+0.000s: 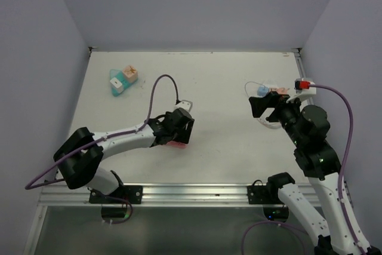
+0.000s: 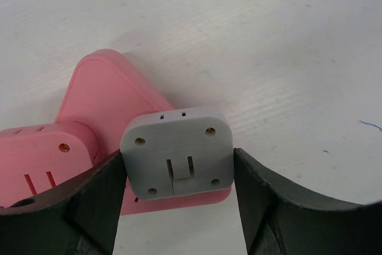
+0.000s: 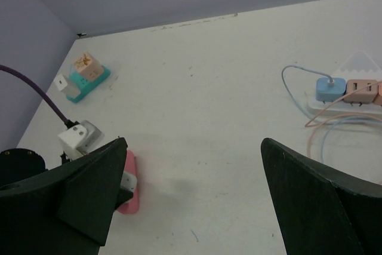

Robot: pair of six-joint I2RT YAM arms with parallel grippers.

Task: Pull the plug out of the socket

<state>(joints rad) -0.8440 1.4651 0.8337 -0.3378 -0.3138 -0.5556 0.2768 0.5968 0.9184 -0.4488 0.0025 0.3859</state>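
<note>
A pink socket block (image 2: 101, 88) lies flat on the white table, with a grey square plug (image 2: 176, 150) seated on it and a pink plug (image 2: 36, 159) beside that. My left gripper (image 2: 178, 171) straddles the grey plug, its dark fingers pressed against the plug's left and right sides. In the top view the left gripper (image 1: 179, 129) covers most of the socket (image 1: 177, 144). My right gripper (image 1: 262, 107) hovers open and empty over the right side of the table. In the right wrist view (image 3: 194, 171) the socket (image 3: 129, 192) shows far to the left.
A teal socket with white and tan plugs (image 1: 119, 80) sits at the back left. A white power strip with blue and orange plugs and thin looping cables (image 1: 271, 92) lies at the back right, just beyond the right gripper. Walls enclose the table.
</note>
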